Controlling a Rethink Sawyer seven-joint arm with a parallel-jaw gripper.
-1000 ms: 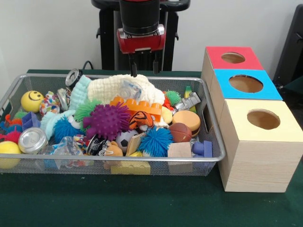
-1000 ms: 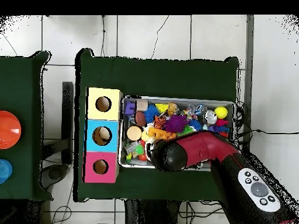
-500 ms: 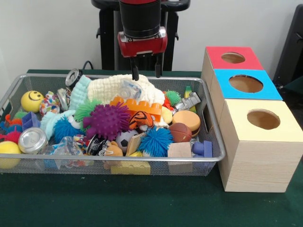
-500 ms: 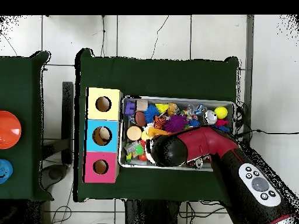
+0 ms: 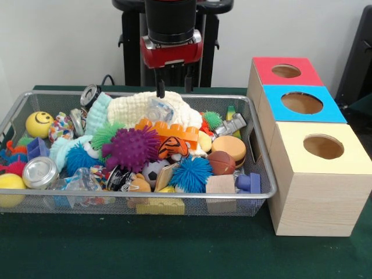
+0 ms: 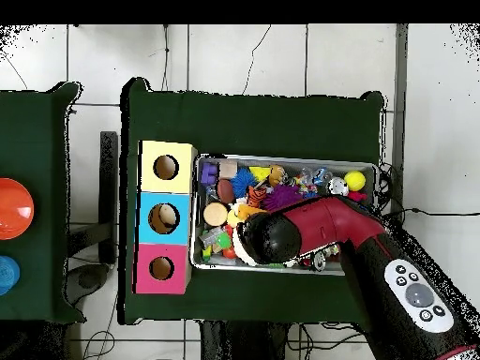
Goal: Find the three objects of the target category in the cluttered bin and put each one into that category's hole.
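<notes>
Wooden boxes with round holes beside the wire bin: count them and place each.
3, in a row right of the wire mesh bin: yellow-topped wooden box nearest the camera, blue-topped wooden box in the middle, red-topped wooden box farthest back. None seem hidden.

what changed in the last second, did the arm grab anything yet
Only the arm moved. In the front view the gripper drifted slightly right and down, then back left and a little up, staying above the cream cloth at the back of the wire bin. Its jaws stay open and empty; nothing was taken or released. The toys and the three boxes have not shifted.
</notes>
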